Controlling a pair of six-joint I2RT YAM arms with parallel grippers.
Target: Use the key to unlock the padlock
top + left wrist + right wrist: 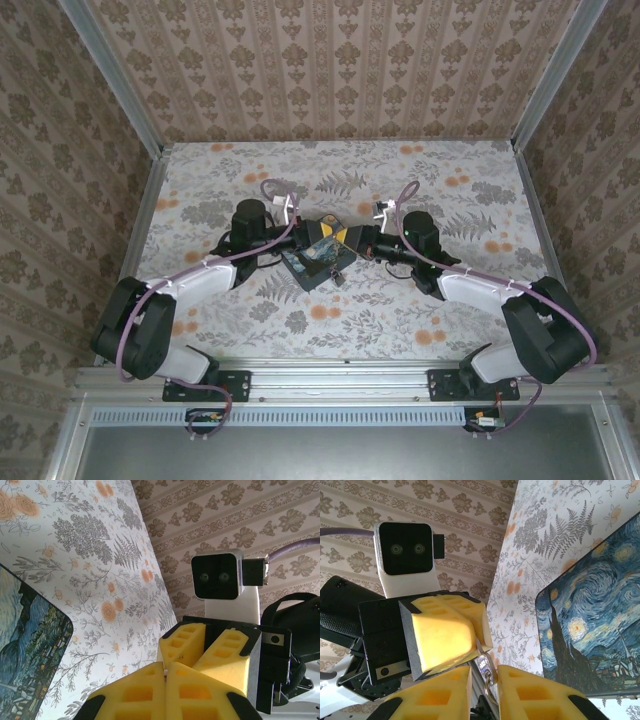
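Observation:
The key (489,666), a small silvery sliver with a wire ring on its head, is pinched by its blade between the left gripper's yellow foam fingers (445,635). My left gripper (165,672) is shut, with a thin pale edge showing in the seam. My right gripper (485,680) faces it tip to tip, jaws slightly apart. The key's head and ring sit in that gap, against the right-hand pad. Both grippers (325,238) (352,240) meet above the table's middle. The padlock is at the tin's front edge.
A dark blue swirly-painted tin (318,262) lies on the floral tablecloth (450,190) just below the meeting grippers; it also appears as the tin (585,630) and the tin (25,655) in the wrist views. Patterned walls (330,60) close in the back and sides.

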